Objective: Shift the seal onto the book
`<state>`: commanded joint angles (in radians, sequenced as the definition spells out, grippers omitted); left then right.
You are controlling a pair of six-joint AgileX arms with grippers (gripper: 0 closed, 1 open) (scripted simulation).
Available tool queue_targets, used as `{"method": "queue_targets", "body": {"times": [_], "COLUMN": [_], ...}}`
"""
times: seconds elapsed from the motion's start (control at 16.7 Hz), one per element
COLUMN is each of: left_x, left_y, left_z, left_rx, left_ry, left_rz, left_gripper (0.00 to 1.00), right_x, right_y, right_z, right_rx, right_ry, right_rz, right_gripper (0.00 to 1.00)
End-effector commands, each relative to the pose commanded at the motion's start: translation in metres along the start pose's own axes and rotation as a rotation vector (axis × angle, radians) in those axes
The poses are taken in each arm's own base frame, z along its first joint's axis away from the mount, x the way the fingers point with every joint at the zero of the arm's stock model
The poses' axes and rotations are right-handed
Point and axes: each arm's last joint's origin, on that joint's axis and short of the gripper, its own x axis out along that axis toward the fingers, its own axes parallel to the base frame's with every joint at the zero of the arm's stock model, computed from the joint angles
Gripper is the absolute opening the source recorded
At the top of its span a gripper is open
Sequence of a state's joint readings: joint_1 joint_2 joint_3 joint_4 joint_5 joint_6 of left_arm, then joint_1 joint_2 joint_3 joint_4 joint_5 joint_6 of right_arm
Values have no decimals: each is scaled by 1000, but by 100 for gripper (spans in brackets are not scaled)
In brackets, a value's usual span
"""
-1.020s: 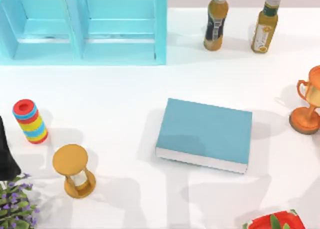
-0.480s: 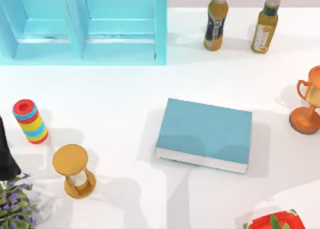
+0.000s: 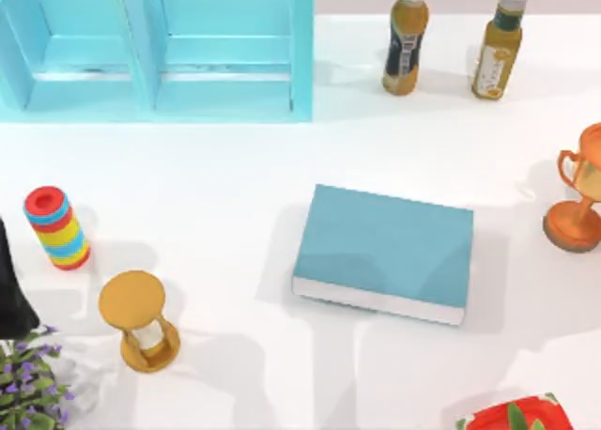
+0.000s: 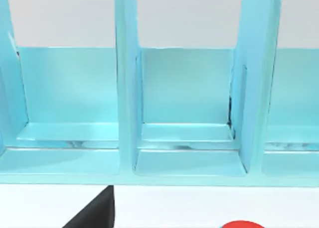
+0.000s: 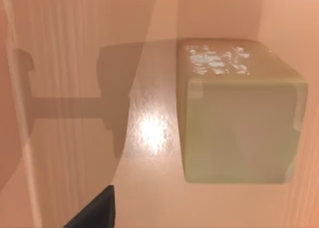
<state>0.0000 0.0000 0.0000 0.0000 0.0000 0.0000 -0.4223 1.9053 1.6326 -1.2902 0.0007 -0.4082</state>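
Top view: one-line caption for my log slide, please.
Teal book lies flat mid-table, its cover bare, with hourglass at left and trophy at right.

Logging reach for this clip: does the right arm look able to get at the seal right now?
Probably yes: in the right wrist view the seal stands close ahead on a tan surface, with nothing between it and the camera.

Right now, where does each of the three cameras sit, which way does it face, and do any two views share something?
Top view: above the table, looking down on the flat teal-blue book and golden-orange hourglass.
Left wrist view: on the left arm, facing the turquoise shelf unit; a black part at the edge.
Right wrist view: on the right arm, close to a pale block on a tan surface.
Shared: top and left wrist views both show the shelf unit.
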Motion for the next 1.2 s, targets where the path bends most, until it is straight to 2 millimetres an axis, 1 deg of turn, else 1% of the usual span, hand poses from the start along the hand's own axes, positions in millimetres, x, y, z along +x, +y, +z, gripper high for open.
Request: {"method": "queue_targets", "body": {"times": [0.12, 0.24, 0.36, 0.48, 0.6, 0.66, 0.78, 0.96, 1.2], "left_x": [0, 0, 0, 0, 0, 0, 0, 0, 0], "left_y": [0, 0, 0, 0, 0, 0, 0, 0, 0], "left_z": [0, 0, 0, 0, 0, 0, 0, 0, 0], "left_rx": [0, 0, 0, 0, 0, 0, 0, 0, 0], "left_ry": [0, 0, 0, 0, 0, 0, 0, 0, 0], "left_rz": [0, 0, 0, 0, 0, 0, 0, 0, 0], "left_gripper": [100, 100, 100, 100, 100, 100, 100, 100, 100], "right_x": [1, 12, 33, 60, 83, 92, 100, 100, 100], "right_y": [2, 1, 0, -1, -1, -1, 0, 0, 0], "right_z": [0, 1, 3, 5, 3, 1, 0, 0, 0], "right_rx": [-3, -1, 1, 0, 0, 0, 0, 0, 0], "right_ry": [-1, 3, 2, -11, -9, -5, 0, 0, 0], "right_rz": [-1, 1, 1, -5, -4, -2, 0, 0, 0], "right_gripper": [100, 100, 100, 100, 100, 100, 100, 100, 70]}}
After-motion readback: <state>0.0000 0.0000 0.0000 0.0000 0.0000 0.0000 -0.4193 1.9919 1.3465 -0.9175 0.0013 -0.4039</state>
